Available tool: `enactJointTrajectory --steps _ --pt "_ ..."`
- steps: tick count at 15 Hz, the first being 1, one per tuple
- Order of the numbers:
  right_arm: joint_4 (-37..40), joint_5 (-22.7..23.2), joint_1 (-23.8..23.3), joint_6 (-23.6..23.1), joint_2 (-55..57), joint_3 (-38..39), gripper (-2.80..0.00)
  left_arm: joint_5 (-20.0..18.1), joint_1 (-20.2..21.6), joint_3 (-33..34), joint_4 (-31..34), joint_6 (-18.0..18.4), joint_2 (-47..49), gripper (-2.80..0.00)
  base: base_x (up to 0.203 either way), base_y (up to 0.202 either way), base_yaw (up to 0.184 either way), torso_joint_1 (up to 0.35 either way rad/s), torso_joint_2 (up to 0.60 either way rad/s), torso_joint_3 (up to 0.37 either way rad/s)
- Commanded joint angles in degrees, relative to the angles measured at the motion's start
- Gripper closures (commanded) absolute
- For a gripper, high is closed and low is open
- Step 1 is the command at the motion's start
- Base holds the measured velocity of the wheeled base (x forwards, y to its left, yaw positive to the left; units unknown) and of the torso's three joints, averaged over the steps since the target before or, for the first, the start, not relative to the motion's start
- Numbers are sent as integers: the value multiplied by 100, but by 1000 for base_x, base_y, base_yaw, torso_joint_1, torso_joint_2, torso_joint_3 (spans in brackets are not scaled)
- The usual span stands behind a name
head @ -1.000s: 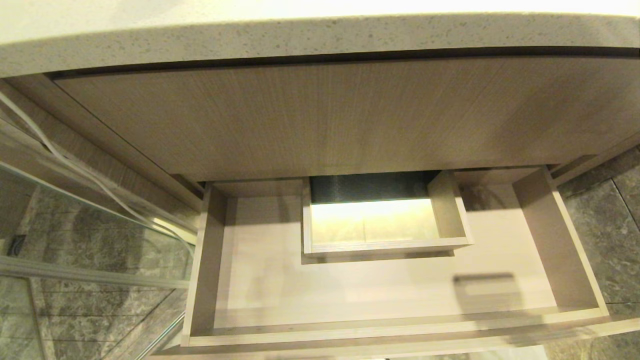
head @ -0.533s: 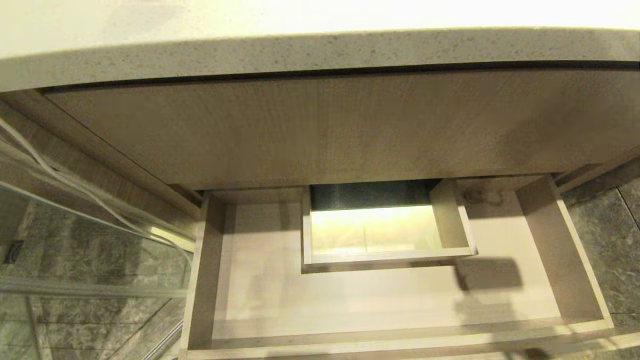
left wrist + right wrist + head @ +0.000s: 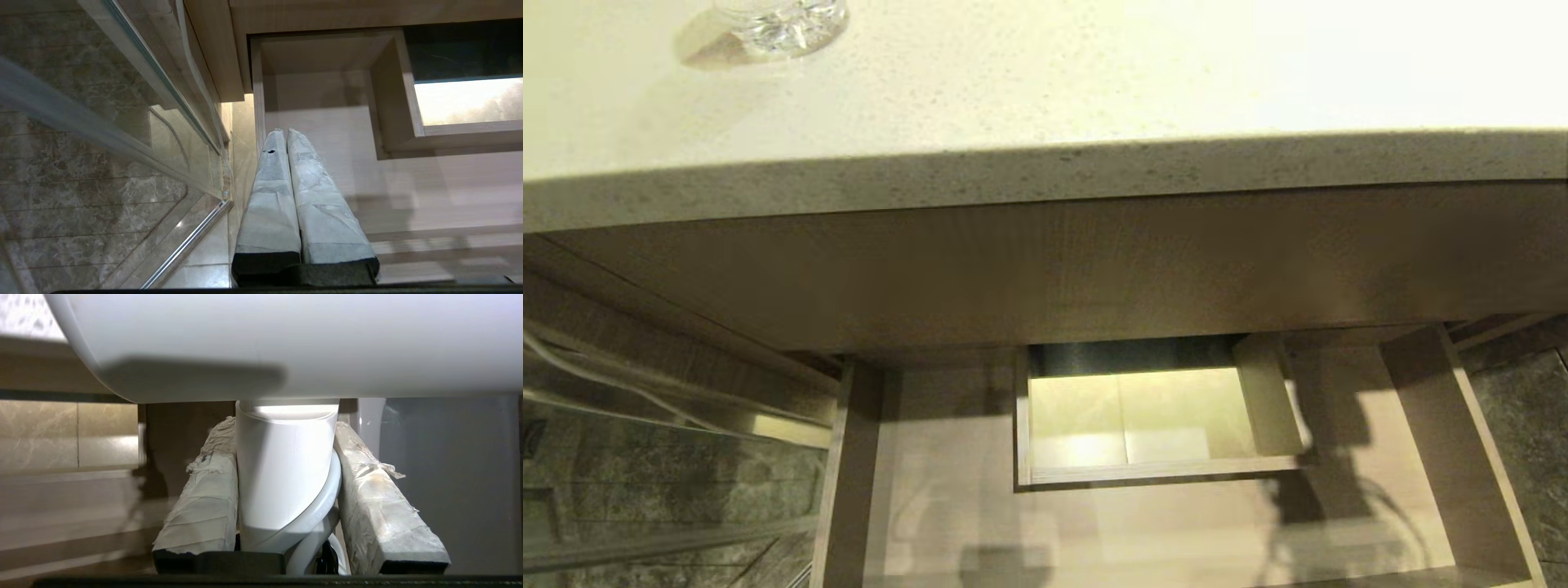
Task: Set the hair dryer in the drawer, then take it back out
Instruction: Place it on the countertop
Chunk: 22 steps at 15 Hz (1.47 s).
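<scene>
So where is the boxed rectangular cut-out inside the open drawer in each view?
Head view: the boxed rectangular cut-out sits centre, below the light wood-grain panel.
Left wrist view: upper right, beyond the shut left claw.
Right wrist view: left edge, left of the small white hair dryer, held in the right claw.
Shared landmark: the wide light wood-grain drawer.

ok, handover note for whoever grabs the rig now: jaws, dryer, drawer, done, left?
Right gripper: jaws shut on the hair dryer, gripping its handle; not in the head view.
Left gripper: jaws shut, empty, parked beside the drawer's left wall.
Drawer: open, nothing lying in it in the head view.
Which phase this is, the frames do not settle: dryer is in hand, not in the drawer.
</scene>
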Motion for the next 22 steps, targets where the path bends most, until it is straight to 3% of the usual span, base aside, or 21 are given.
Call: enactJointTrajectory --steps 1,5,7,12,22 --pt "-40 -12 1 -16 122 -42 0 0 -1 2 -6 0 2 0 0 0 0 246 -59 165" --pt "-874 -218 -10 -46 610 -103 0 0 -1 2 -6 0 7 0 0 0 0 70 -21 54" --pt "-1221 -562 -8 -413 950 -112 0 0 -1 3 -5 0 0 0 0 0 0 0 0 0" --pt "-1645 -605 -7 -683 1452 -113 0 0 -1 2 -6 0 1 0 0 0 0 0 0 0" --pt "-1700 -545 40 -825 1681 -105 0 0 -1 2 -6 0 7 0 0 0 0 0 0 0"
